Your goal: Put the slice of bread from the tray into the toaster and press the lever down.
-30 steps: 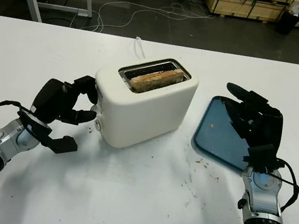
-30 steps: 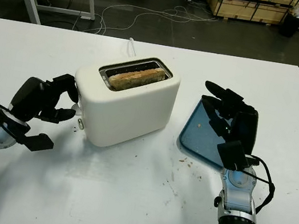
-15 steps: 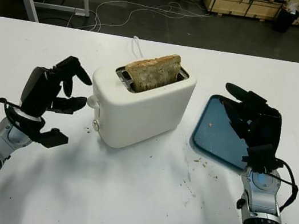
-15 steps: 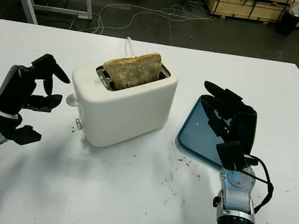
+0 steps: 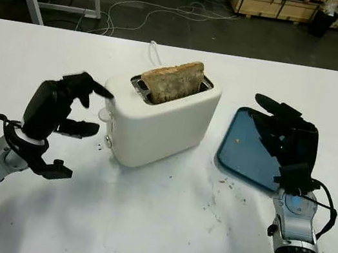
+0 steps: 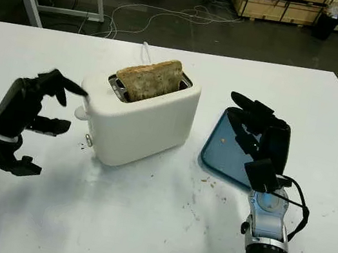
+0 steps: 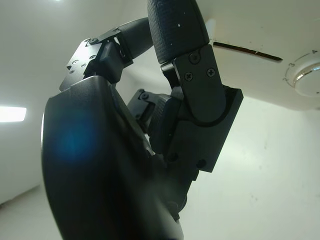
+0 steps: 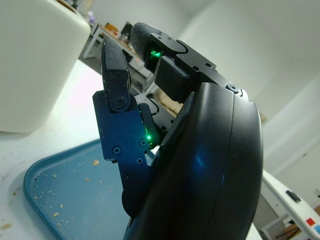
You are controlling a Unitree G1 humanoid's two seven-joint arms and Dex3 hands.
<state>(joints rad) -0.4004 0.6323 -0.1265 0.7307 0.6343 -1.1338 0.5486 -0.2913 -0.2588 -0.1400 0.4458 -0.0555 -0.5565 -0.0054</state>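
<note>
The left hand [image 5: 54, 109] is raised just left of the toaster [image 5: 157, 121], holding nothing, one fingertip [image 5: 104, 91] reaching the toaster's upper left edge above the lever [image 5: 103, 115]. The slice of bread [image 5: 172, 81] stands high out of the toaster's slot. To the toaster's right, the right hand [image 5: 285, 137] is upright over the tray [image 5: 246, 154], fingers extended, holding nothing. No writing is readable.

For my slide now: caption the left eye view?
Left hand reaches for the toaster, bread sticking up.

light: bright, even | shadows: soft on table [image 5: 138, 226] | wrist views: clear
</note>
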